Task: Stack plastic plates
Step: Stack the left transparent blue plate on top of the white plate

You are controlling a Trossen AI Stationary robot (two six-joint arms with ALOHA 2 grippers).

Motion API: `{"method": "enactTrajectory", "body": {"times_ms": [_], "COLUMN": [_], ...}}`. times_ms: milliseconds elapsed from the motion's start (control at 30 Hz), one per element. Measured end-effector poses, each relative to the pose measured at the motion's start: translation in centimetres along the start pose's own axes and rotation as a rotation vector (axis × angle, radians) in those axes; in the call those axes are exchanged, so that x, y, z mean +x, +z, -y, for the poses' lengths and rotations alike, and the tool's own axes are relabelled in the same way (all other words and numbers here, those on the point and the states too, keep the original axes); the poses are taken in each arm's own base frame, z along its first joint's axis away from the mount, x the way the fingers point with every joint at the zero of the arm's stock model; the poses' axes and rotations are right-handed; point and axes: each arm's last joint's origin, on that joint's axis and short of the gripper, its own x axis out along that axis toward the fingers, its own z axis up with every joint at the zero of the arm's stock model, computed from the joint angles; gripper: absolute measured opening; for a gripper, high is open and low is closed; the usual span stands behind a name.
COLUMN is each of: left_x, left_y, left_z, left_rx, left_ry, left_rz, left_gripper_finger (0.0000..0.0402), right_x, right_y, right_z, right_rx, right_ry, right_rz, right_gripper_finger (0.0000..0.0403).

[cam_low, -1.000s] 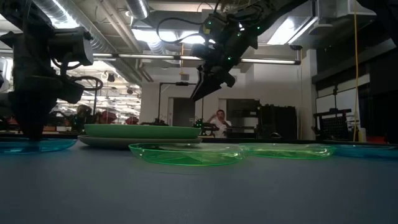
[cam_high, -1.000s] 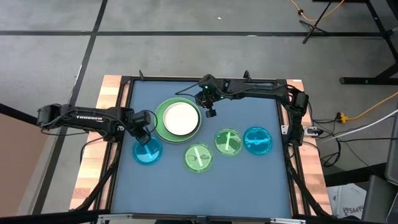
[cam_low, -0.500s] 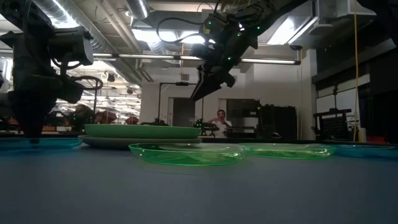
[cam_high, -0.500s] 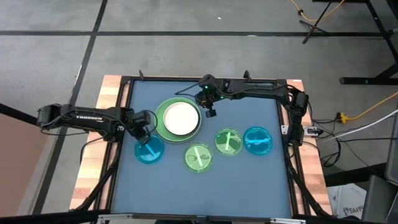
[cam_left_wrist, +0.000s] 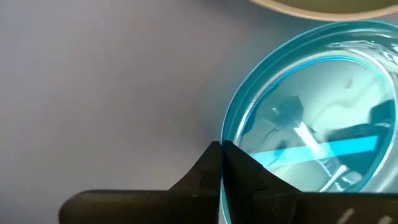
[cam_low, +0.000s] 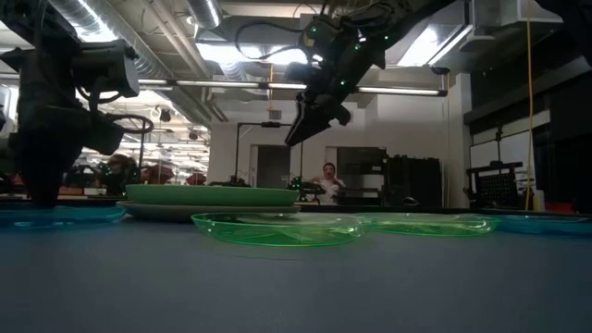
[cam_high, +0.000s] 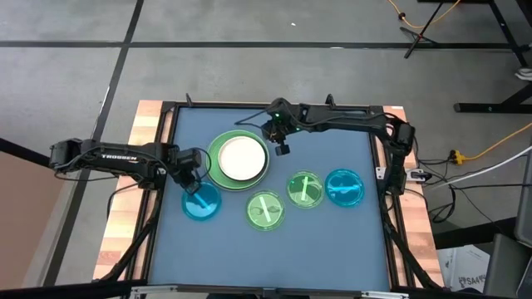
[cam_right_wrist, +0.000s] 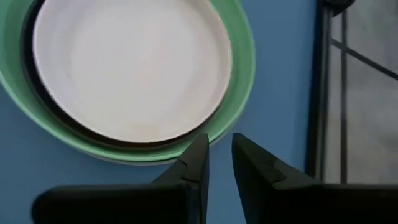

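Observation:
A stack of plates (cam_high: 238, 159) stands at the table's far middle: grey at the bottom (cam_low: 166, 212), then light green, a black rim, and white on top (cam_right_wrist: 130, 68). My left gripper (cam_high: 193, 184) is shut on a small blue plate (cam_high: 200, 201), near and left of the stack. Two small green plates (cam_high: 265, 210) (cam_high: 305, 189) and a second blue one (cam_high: 344, 187) lie flat on the table to the right. My right gripper (cam_high: 282, 149) hovers above the stack's right edge, fingers narrowly open (cam_right_wrist: 219, 149), touching nothing. My left gripper pinches the blue plate's rim (cam_left_wrist: 225, 134) on the plate's far left side, one finger inside the rim and one outside. The fingers come from above, pointing down. The plate (cam_low: 65, 216) stays low, level with the table top.
The stack takes the far middle of the blue mat (cam_high: 324, 241). A black frame (cam_high: 384, 166) borders the mat. Open mat lies along the near side and the far right. A person (cam_low: 326, 180) stands in the room beyond the table.
My left gripper has drawn the blue plate a little toward the table's right, sliding it along the mat near the stack. It has just shut on the rim.

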Motion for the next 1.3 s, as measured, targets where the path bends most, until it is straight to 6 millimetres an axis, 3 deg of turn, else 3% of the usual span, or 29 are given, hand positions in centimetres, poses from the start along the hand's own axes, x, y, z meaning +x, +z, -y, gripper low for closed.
{"method": "enactTrajectory", "body": {"times_ms": [567,967,1300], "left_x": [-0.3,-1.5,-2.6], "left_y": [1.2,3.1,4.4], "left_z": [1.8,3.8,4.8], "left_rx": [0.072,0.124,0.088], "left_ry": [-0.312,-0.552,-0.652], "left_rz": [0.038,0.209,0.384], "left_gripper_finger": [0.0,0.0,0.0], "right_x": [-4.6,-8.3,-8.8], "right_y": [0.4,0.2,0.3], "right_z": [-0.2,-0.8,-0.8], "right_rx": [-0.05,-0.071,-0.072], "right_ry": [-0.001,0.037,0.032], "right_rz": [-0.047,-0.089,-0.083], "right_gripper_finger": [0.006,0.006,0.006]}}
